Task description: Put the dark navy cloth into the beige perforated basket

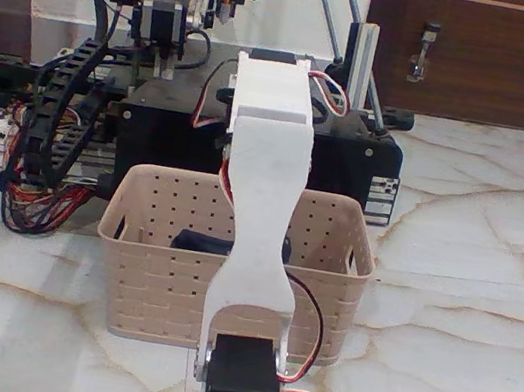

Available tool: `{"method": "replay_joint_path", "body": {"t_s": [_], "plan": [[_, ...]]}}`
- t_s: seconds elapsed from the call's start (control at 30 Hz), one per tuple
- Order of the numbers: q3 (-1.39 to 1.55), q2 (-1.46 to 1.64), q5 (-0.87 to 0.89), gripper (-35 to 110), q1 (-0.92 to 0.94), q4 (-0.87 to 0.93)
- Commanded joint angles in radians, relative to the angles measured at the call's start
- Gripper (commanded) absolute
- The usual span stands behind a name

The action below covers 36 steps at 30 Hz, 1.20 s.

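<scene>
1. While reaching from the near side over the beige perforated basket [145,282], with the white arm [265,176] stretched across its middle, treat this as the drop stage: judged close to done, not yet confirmed.
2. Cannot tell how wide the jaws stand or what they grip, hidden as they are behind the arm's broad white link.
3. Note the dark rounded shape [201,242] low inside the basket, just left of the arm. Probably the dark navy cloth, though possibly part of the wrist. Too hidden to say which, or whether resting on the bottom or hanging.
4. Release only with the cloth well below the rim and near the centre, away from the near and far walls. Soft fabric drapes and can catch on an edge.
5. Open wide and pause, letting the fabric fall free instead of clinging to a finger.
6. Lift straight up before drawing back toward the near side, so no corner of cloth trails over the wall.
7. Avoid pushing further toward the far side. Black machine box [349,161] and its cables stand just behind the basket.
8. Avoid nudging the basket itself. Light plastic on smooth marble floor [468,293], likely to slide.
</scene>
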Motion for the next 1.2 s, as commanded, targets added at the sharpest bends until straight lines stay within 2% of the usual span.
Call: {"method": "replay_joint_path", "body": {"t_s": [0.0, 0.07, 0.33, 0.47, 0.57, 0.77, 1.0, 1.17], "plan": [[0.002, 0.080, 0.017, 10, 0.000, -0.169], [0.061, 0.109, 0.000, 9, 0.003, -0.181], [0.514, 0.425, -0.006, 0, 0.037, -0.532], [0.686, 0.520, -0.089, 0, 0.049, -0.709], [0.884, 0.624, -0.190, 0, 0.055, -0.902], [1.169, 0.801, -0.454, 0, 0.055, -1.115], [1.500, 1.005, -0.732, 0, 0.048, -1.301], [1.683, 1.098, -0.951, 0, 0.063, -1.367]]}}
